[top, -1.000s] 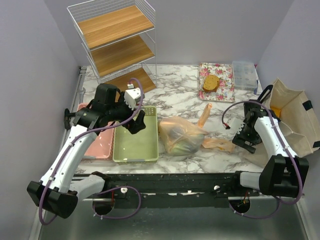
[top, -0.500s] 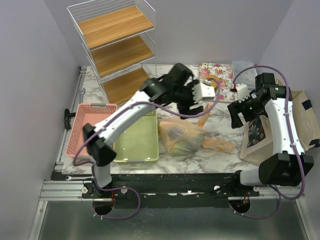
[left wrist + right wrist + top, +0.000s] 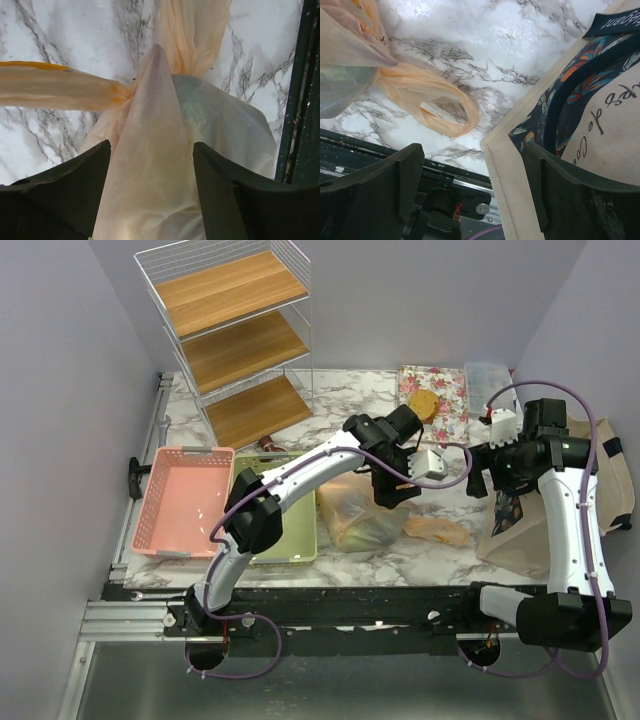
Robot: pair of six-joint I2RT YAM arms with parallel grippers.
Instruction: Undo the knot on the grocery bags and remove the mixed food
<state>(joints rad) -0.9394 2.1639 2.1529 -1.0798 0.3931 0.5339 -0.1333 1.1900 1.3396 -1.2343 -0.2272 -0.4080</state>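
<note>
The grocery bag (image 3: 365, 515) lay on the marble table (image 3: 350, 410) just right of the green basket (image 3: 290, 530), knot still tied and the mixed food still inside, showing only as a greenish shape (image 3: 197, 100) through the film. What had changed was the arms. A second before, the left arm had been over the baskets; it then swung across the table, and now the left gripper (image 3: 392, 492) was down on the bag. In the left wrist view its jaws stood wide apart on either side of a raised peak of plastic (image 3: 150, 150), not yet pinching it, with the knot (image 3: 125, 92) and its two twisted tails just beyond the tips. The right gripper (image 3: 503, 502) had lifted from low beside the canvas tote (image 3: 600, 480) to a higher hover at the tote's edge. Its jaws were also spread and holding nothing, and the bag's loose handle loop (image 3: 445, 107) lay on the marble below it. I judged the approach done and the untying not yet begun. A first grip near the knot looked like the next need.
</note>
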